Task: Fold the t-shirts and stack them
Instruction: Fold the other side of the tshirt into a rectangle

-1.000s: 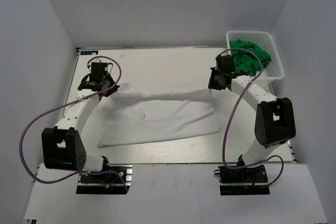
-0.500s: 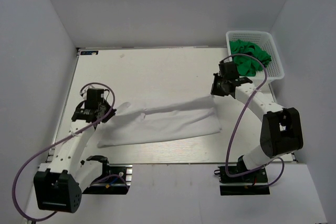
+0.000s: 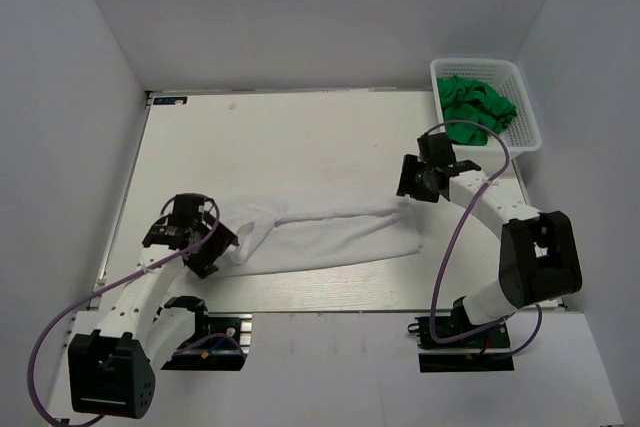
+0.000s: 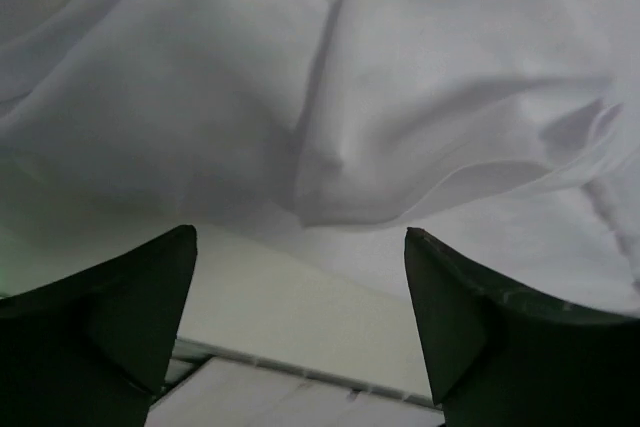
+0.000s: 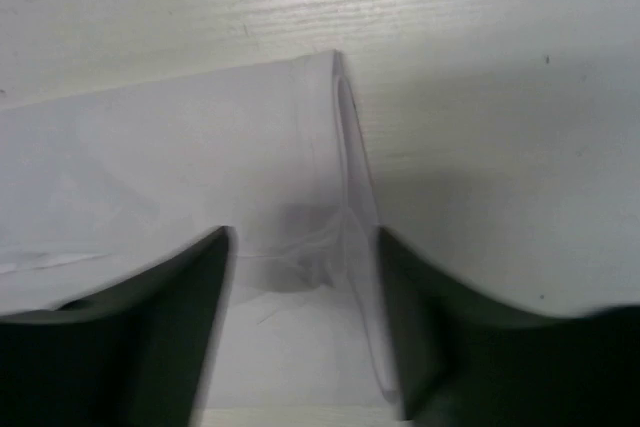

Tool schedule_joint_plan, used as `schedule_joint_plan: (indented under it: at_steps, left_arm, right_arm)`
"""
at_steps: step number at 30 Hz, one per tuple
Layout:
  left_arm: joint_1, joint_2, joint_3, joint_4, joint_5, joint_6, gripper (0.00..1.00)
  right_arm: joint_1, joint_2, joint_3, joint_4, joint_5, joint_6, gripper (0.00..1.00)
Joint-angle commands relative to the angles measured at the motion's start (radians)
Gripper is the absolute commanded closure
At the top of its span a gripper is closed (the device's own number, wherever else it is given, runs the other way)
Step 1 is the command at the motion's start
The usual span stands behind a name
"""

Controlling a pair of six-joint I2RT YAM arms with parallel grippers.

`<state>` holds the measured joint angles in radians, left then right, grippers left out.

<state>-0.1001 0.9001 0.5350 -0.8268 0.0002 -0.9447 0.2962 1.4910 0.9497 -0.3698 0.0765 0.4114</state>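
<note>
So the pale surface (image 3: 300, 137) is carrying the white t-shirt (image 3: 330, 232), which is lying in a long bunched strip running from just ahead of the left tool (image 4: 300, 237) over to right under the right tool (image 5: 302, 235). The white lattice basket (image 3: 478, 64) is sitting a bit beyond the right tool, out to its right, and it's holding the green t-shirts (image 3: 478, 102) in a heap. Both tools are hanging with jaws spread apart, gripping nothing: the left one is facing a rumpled fold, and the right one is straddling the shirt's edge.
</note>
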Motion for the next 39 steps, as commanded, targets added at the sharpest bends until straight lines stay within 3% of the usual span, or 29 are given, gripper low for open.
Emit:
schedule_joint_plan:
  at_steps: [1,2,7,11,15,24,33,39]
  left_arm:
    - [-0.003,0.012,0.046,-0.124,0.050,-0.031,0.02]
    - [-0.003,0.013,0.060,-0.135,0.050,-0.014,0.00]
    - [-0.003,0.045,0.178,-0.086,0.060,0.030,0.00]
    - [-0.003,0.103,0.259,0.014,0.024,0.076,0.00]
    - [-0.003,0.177,0.235,0.173,0.015,0.127,0.00]
    - [-0.032,0.276,0.108,0.564,0.335,0.173,0.00]
    - [-0.116,0.347,0.088,0.647,0.412,0.193,0.00]
    - [-0.177,0.356,0.033,0.549,0.432,0.204,0.01]
  right_arm:
    - [-0.002,-0.018,-0.028,-0.037,0.038,0.018,0.17]
    - [-0.002,-0.032,-0.031,-0.040,0.072,0.018,0.10]
    - [0.001,-0.084,-0.005,-0.037,0.056,0.004,0.10]
    - [0.012,-0.106,0.027,-0.006,-0.049,-0.014,0.10]
    - [0.030,-0.107,-0.012,0.100,-0.202,-0.040,0.10]
    - [0.052,-0.011,-0.064,0.216,-0.363,-0.028,0.10]
    - [0.046,0.058,-0.100,0.221,-0.366,0.024,0.10]
    - [0.040,0.058,-0.088,0.181,-0.323,0.017,0.10]
